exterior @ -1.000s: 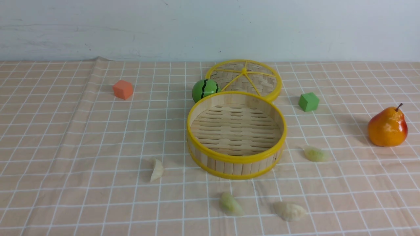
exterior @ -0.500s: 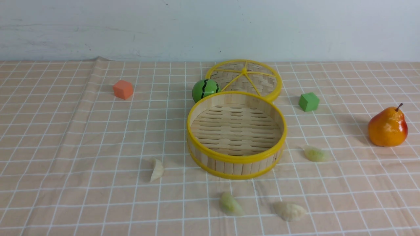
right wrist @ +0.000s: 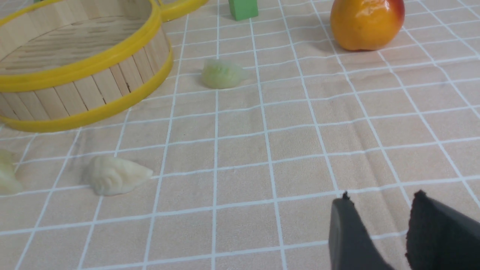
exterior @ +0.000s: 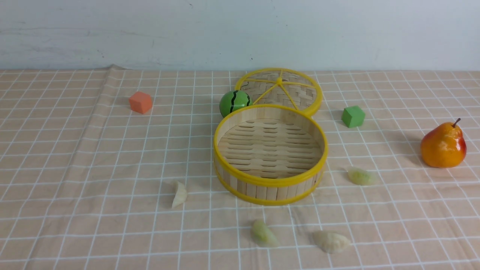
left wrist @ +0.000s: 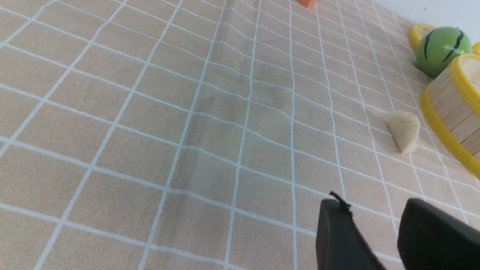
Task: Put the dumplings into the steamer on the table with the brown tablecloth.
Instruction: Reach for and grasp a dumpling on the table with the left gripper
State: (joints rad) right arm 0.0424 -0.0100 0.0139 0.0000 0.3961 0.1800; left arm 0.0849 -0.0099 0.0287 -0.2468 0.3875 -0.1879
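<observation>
The steamer [exterior: 270, 182], a round bamboo basket with yellow rims, stands mid-table on the brown tablecloth [exterior: 93, 168]. Its slatted floor holds nothing. A cream dumpling [exterior: 179, 194] lies left of it, also in the left wrist view [left wrist: 403, 129]. A pale green dumpling [exterior: 263, 233] and a cream one [exterior: 331, 242] lie in front of it. Another green dumpling [exterior: 360, 176] lies to its right, also in the right wrist view [right wrist: 222, 74]. My left gripper [left wrist: 375, 210] and right gripper [right wrist: 380, 204] are open and empty, low over the cloth. Neither shows in the front view.
The flat woven lid [exterior: 279, 90] lies behind the steamer beside a green striped ball [exterior: 234, 102]. An orange cube [exterior: 140, 102] sits far left, a green cube [exterior: 353, 116] right, a pear [exterior: 443, 145] at the right edge. A cloth fold runs down the left side.
</observation>
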